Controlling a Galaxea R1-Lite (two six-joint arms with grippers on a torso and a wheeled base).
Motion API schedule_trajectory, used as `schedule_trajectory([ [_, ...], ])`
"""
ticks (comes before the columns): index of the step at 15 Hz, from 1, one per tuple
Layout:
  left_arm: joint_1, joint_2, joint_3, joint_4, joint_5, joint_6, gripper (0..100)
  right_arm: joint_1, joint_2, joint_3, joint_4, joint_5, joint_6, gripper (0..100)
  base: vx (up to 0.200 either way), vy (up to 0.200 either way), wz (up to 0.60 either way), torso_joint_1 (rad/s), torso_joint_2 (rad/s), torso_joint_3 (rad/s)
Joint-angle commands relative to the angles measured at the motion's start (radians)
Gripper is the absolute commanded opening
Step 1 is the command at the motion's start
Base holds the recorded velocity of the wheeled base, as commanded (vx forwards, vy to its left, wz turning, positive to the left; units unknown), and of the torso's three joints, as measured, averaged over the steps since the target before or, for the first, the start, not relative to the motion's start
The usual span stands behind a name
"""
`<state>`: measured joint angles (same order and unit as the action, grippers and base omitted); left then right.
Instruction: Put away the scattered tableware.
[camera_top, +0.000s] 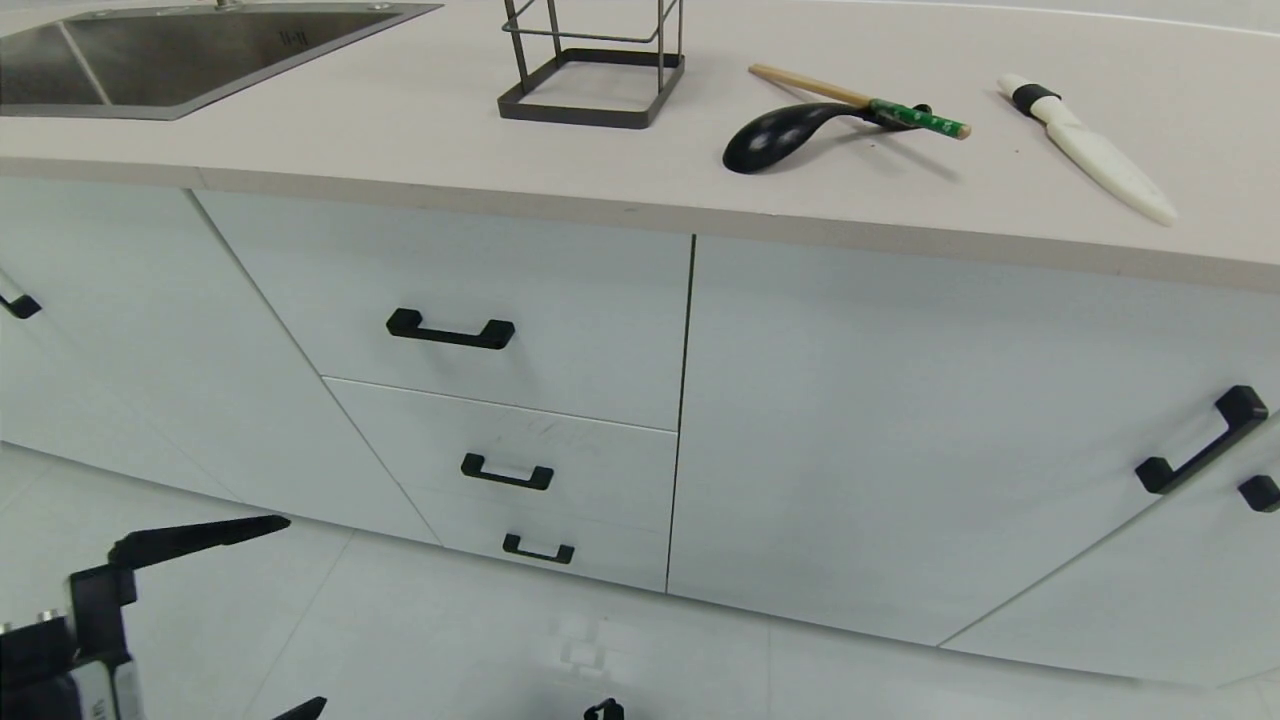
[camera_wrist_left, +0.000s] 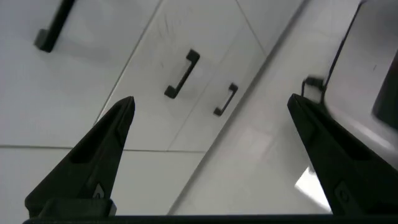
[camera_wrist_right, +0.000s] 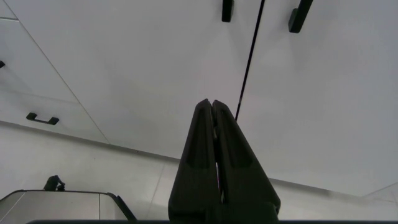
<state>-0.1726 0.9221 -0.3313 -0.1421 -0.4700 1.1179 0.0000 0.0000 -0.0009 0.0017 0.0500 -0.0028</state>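
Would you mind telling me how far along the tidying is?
Done: nothing yet; the wire holder holds no utensils. In hand: nothing; the left gripper is open, the right gripper shut and empty. Left: the black spoon, chopsticks and white knife lie on the countertop.

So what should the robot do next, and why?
Probably raise the left arm toward the counter. It hangs low near the floor with its jaws open, while the spoon, chopsticks and knife lie up on the counter, right of the wire rack.
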Motion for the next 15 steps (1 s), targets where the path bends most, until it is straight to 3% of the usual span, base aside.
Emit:
schedule_trajectory([
  [1, -0.058, 0.113, -0.028, 0.001, 0.042, 0.023, 100, 0.0, 0.0, -0.001, 0.0, 0.001, 0.0, 0, 0.0, 0.0, 0.0, 0.0, 0.0, 0.0],
  [2, -0.081, 0.144, -0.028, 0.001, 0.091, 0.043, 100, 0.0, 0.0, 0.001, 0.0, 0.001, 0.0, 0, 0.0, 0.0, 0.0, 0.0, 0.0, 0.0],
  [3, -0.128, 0.207, -0.028, -0.004, 0.165, 0.089, 100, 0.0, 0.0, -0.001, 0.0, 0.001, 0.0, 0, 0.0, 0.0, 0.0, 0.0, 0.0, 0.0],
  [5, -0.194, 0.29, -0.037, -0.028, 0.2, 0.112, 100, 0.0, 0.0, 0.001, 0.0, 0.002, 0.0, 0, 0.0, 0.0, 0.0, 0.0, 0.0, 0.0],
  [8, -0.18, 0.4, -0.055, -0.119, 0.243, 0.111, 100, 0.0, 0.0, 0.001, 0.0, 0.002, 0.0, 0, 0.0, 0.0, 0.0, 0.0, 0.0, 0.0],
  [15, -0.2, 0.58, -0.052, -0.226, 0.258, 0.105, 100, 0.0, 0.0, 0.001, 0.0, 0.002, 0.003, 0, 0.0, 0.0, 0.0, 0.0, 0.0, 0.0],
])
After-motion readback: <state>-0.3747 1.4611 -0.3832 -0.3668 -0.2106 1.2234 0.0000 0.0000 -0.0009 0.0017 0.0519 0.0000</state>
